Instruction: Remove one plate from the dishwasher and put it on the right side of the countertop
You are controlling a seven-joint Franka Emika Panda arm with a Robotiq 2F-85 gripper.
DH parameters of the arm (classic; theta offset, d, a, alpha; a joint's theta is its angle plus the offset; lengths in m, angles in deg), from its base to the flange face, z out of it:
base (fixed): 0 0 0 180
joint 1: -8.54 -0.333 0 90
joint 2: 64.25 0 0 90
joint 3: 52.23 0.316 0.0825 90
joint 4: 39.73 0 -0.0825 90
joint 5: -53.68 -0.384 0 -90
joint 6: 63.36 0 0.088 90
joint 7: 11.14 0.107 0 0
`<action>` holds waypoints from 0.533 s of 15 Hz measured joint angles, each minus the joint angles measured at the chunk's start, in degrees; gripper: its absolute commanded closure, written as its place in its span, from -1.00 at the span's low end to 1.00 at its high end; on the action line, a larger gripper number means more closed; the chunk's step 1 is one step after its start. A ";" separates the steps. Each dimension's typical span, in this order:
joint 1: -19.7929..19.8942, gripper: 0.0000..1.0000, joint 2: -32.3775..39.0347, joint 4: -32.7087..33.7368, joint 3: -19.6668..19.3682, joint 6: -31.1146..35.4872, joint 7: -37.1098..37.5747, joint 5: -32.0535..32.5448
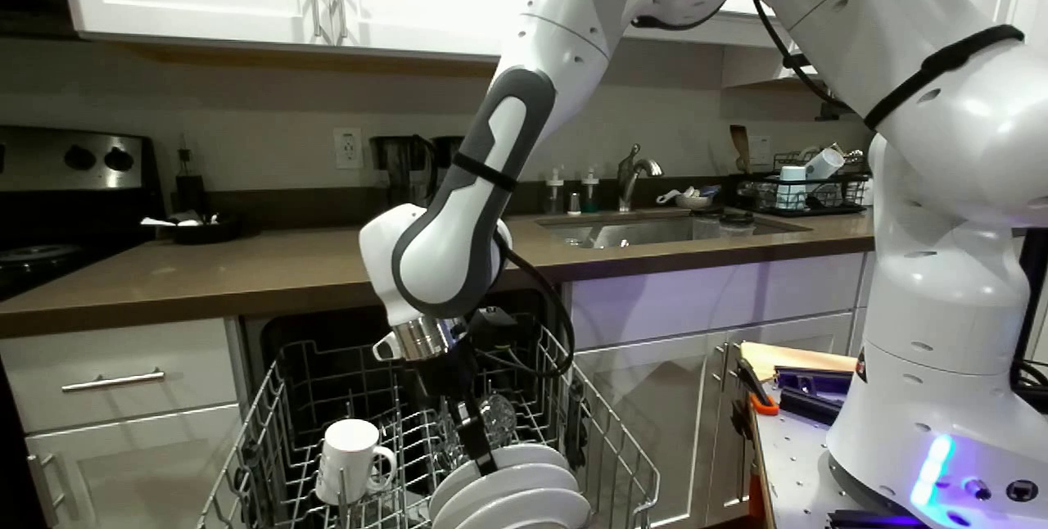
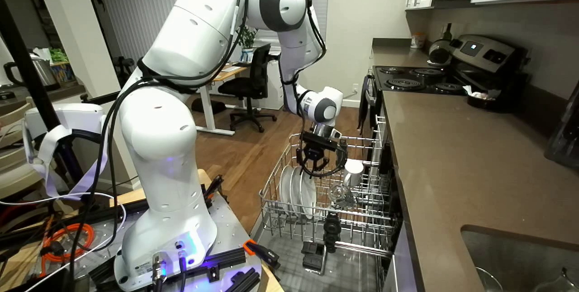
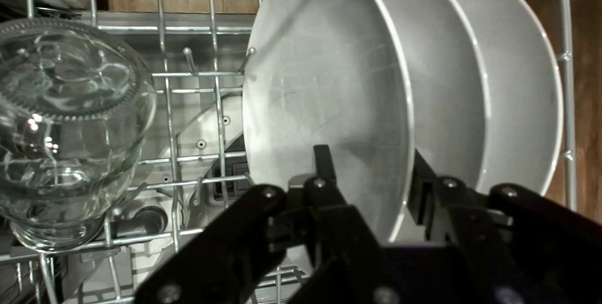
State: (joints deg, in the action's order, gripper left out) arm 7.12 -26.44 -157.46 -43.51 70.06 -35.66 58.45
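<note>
Black stove (image 1: 74, 193) at far left in an exterior view, then the brown bench (image 1: 270, 267). Under it, dishwasher (image 1: 327, 323) open, wire rack (image 3: 568, 106) out in front: white handled mug (image 1: 348, 463) on the left, clear glass jar (image 3: 70, 144) next, white plates (image 3: 512, 83) on edge in a row beyond. Fingers (image 3: 324, 167) stand parted, straddling the rim of the leftmost plate (image 3: 320, 83) in the wrist view, that plate sitting in the rack; gap plain left of the rim, contact on the right unclear. Further right: sink (image 1: 614, 232) and faucet (image 1: 629, 181) at the bench, black dish drainer (image 1: 770, 208) holding cups (image 1: 791, 187).
</note>
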 measured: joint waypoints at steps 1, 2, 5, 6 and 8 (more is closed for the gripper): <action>0.01 0.14 0.06 0.00 0.10 0.00 0.00 0.00; 0.01 0.34 0.15 0.00 0.16 0.00 0.00 0.00; 0.05 0.79 0.45 0.00 0.29 0.00 -0.03 0.00; 0.16 0.86 0.56 0.00 0.41 0.00 -0.07 0.00; 0.51 0.17 0.74 0.00 0.88 -0.02 -0.08 0.00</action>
State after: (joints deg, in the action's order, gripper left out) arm 7.63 -25.69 -157.46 -42.63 70.05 -35.75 58.45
